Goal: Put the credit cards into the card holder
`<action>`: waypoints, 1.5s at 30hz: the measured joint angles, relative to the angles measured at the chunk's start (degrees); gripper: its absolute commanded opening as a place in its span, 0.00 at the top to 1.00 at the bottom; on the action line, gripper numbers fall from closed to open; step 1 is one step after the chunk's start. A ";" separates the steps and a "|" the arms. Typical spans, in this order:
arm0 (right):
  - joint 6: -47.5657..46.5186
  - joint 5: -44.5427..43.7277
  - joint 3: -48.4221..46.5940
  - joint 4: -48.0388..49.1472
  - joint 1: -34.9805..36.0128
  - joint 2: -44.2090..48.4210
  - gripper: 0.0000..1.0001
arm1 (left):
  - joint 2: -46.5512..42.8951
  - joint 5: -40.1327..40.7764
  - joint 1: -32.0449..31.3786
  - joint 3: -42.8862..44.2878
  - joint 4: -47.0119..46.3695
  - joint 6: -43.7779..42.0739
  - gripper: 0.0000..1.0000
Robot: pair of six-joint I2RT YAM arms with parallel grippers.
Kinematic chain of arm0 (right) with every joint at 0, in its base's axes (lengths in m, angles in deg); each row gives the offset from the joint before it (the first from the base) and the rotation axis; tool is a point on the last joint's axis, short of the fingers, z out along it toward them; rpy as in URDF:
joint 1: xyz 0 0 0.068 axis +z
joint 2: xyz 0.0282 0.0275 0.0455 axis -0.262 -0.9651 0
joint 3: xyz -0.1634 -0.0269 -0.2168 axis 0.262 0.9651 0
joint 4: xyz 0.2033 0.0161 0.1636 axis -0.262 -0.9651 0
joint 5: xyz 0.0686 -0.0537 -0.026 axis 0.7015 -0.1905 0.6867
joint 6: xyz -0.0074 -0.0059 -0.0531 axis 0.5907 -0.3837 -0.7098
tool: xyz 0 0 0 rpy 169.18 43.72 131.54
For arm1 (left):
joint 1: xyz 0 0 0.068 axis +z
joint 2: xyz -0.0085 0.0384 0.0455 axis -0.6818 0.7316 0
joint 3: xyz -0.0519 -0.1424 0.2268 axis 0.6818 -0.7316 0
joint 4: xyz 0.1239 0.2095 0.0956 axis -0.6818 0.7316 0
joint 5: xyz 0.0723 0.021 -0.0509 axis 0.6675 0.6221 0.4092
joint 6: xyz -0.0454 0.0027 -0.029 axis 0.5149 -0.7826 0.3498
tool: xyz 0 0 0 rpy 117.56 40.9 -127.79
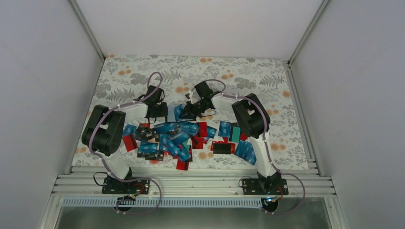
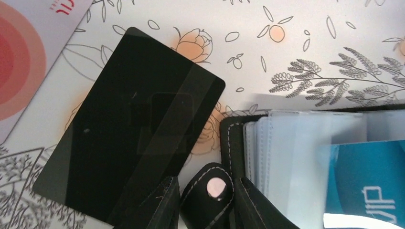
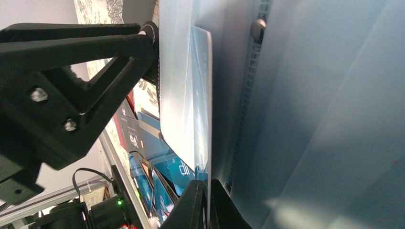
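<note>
The card holder (image 1: 172, 113) lies open on the floral cloth between my two grippers. In the left wrist view its black stitched edge (image 2: 233, 138) and clear sleeves (image 2: 296, 152) show, with a blue card (image 2: 367, 181) in one sleeve. My left gripper (image 2: 208, 193) is part open at the holder's snap tab (image 2: 210, 202). My right gripper (image 3: 207, 195) is shut on the edge of one of the clear sleeves (image 3: 310, 119). Many more credit cards (image 1: 176, 139) lie piled nearer the arm bases.
A thin flat black card (image 2: 133, 138) lies left of the holder, and a red-and-white card (image 2: 24, 62) beyond it. A teal card (image 1: 235, 133) and a black card (image 1: 222, 148) lie right of the pile. White walls enclose the table; a metal rail (image 1: 191, 183) runs along the near edge.
</note>
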 measured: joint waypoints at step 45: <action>8.63 4.74 -0.98 8.11 -0.20 -4.07 0.92 | -0.81 -8.35 1.09 -7.30 -12.52 4.15 0.90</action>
